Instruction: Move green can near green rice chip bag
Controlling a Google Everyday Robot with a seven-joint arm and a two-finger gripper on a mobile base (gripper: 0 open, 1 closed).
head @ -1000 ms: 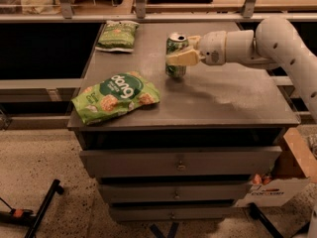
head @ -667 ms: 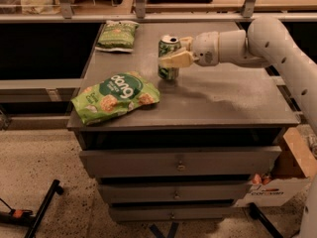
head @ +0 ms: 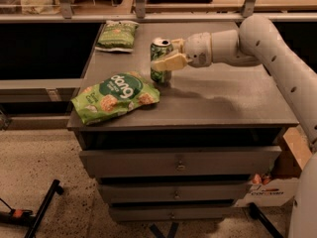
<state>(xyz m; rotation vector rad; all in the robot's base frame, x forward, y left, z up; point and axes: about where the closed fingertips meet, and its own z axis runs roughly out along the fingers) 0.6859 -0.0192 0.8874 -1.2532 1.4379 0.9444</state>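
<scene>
The green can (head: 160, 70) stands upright on the grey cabinet top (head: 223, 98), its silver top showing. My gripper (head: 167, 58) reaches in from the right and is opening around the can at its upper half. The green rice chip bag (head: 116, 96), bright green with white "dang" lettering, lies flat at the front left of the top. The can's base is just right of the bag's upper right corner, a small gap apart.
A smaller, duller green bag (head: 117, 35) lies at the back left corner of the top. Drawers (head: 178, 163) are below the top. A shelf rail (head: 148, 17) runs behind. A cardboard box (head: 292, 155) sits at the right on the floor.
My gripper has carried the can leftward and toward the front, bringing it closer to the "dang" bag. The bags have not moved.
</scene>
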